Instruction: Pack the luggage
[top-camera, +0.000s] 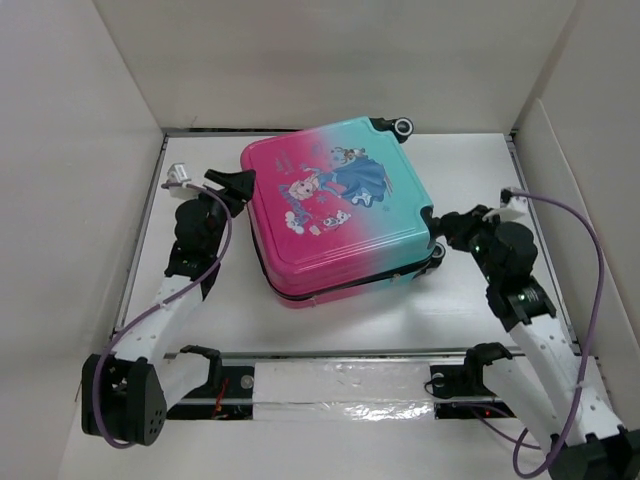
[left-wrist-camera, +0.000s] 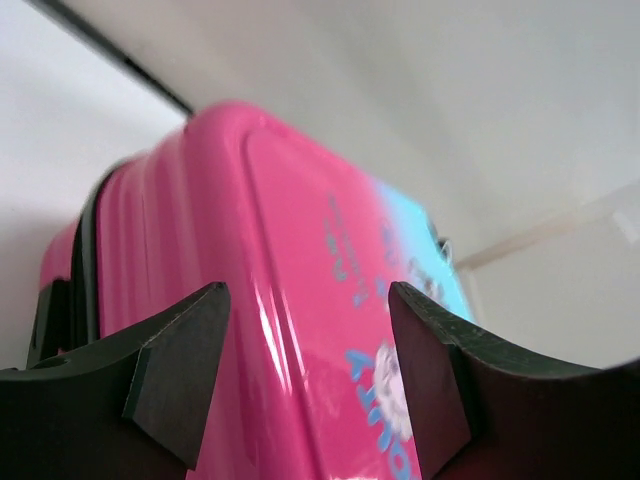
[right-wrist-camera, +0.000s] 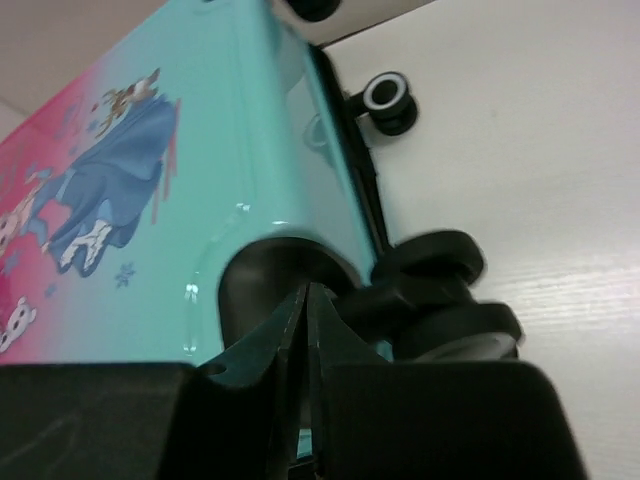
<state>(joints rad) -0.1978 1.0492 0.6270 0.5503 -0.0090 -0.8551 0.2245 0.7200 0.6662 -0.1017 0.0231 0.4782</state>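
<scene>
I see my left gripper (top-camera: 237, 183) just beside the pink far-left corner of the luggage (top-camera: 335, 215), its fingers partly open with the luggage's pink edge in view between them. The luggage lies flat and closed on the desk (top-camera: 470, 310), princess print up. At its teal right-hand corner, by a black wheel (right-wrist-camera: 430, 268), my right gripper (top-camera: 441, 224) has its fingers pressed together, gripping nothing I can see.
</scene>
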